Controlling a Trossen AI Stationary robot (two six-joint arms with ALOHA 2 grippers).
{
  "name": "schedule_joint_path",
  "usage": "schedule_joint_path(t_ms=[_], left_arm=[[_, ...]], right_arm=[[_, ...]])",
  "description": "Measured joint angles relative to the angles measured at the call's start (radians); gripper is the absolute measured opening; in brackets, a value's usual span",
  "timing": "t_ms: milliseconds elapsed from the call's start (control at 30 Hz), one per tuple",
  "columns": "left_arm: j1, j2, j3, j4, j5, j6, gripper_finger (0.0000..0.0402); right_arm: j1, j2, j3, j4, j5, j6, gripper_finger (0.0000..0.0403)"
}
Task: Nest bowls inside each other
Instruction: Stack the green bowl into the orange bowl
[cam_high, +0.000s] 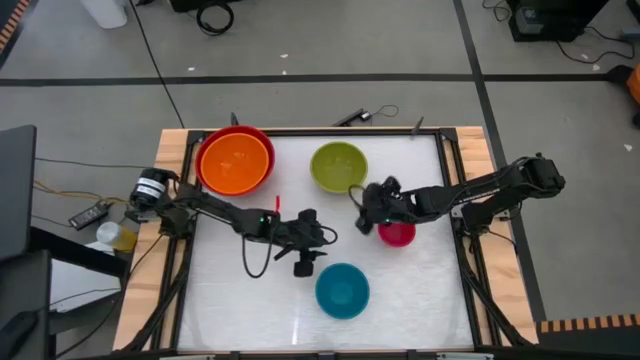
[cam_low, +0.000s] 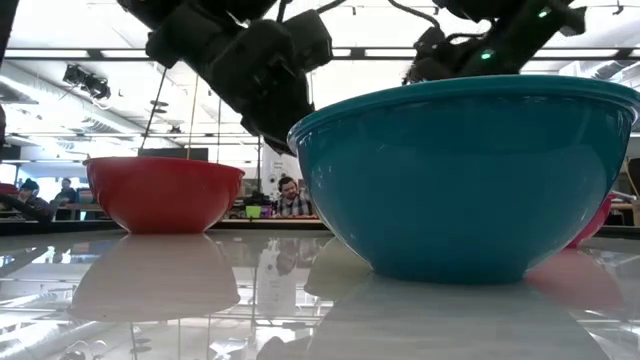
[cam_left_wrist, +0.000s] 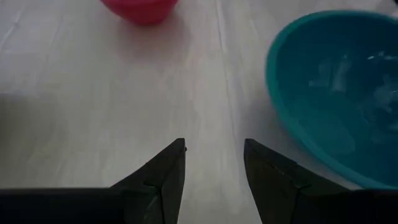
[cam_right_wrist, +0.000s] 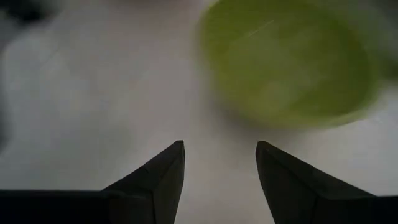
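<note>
**Both grippers open and empty over the table**

Your left gripper (cam_left_wrist: 214, 163) has its two fingers parted with a clear gap, and only bare table (cam_high: 240, 300) shows between them. It holds nothing and touches nothing. It sits near the middle of the table, just beside the blue bowl (cam_high: 342, 290), whose rim lies off to one side of the fingers without contact. The pink bowl (cam_left_wrist: 140, 9) lies farther ahead of it.

Your right gripper (cam_right_wrist: 221, 163) is likewise spread, with nothing between its fingers. It hangs between the yellow-green bowl (cam_high: 338, 167) and the pink bowl, close to both; the wrist view shows the yellow-green bowl just ahead of the fingertips, apart from them.

You have the orange bowl (cam_high: 234, 163) already sitting inside the red bowl (cam_high: 263, 140) at the far left corner. The yellow-green, pink and blue bowls each stand alone, upright on the table.
</note>
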Motion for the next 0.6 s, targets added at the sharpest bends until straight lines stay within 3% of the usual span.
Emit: schedule_joint_path(t_ms=[67,133,267,400,600], left_arm=[[0.008,-0.001,0.0,0.002,0.0,-0.011,0.0166],[0.012,-0.008,0.0,-0.012,0.0,-0.018,0.0166],[0.02,-0.031,0.0,-0.046,-0.013,-0.009,0.0166],[0.027,-0.081,0.0,-0.129,-0.11,-0.008,0.0166],[0.027,-0.19,0.0,-0.279,-0.225,-0.021,0.0166]], right_arm=[[-0.031,0.001,0.0,0.027,0.116,0.066,0.0205],[-0.095,0.0,0.0,0.044,0.125,0.119,0.0205],[-0.264,0.026,0.0,0.049,-0.026,0.185,0.0205],[-0.41,0.082,0.0,0.062,-0.129,0.191,0.0205],[-0.499,0.177,0.0,0.11,-0.245,0.13,0.0204]])
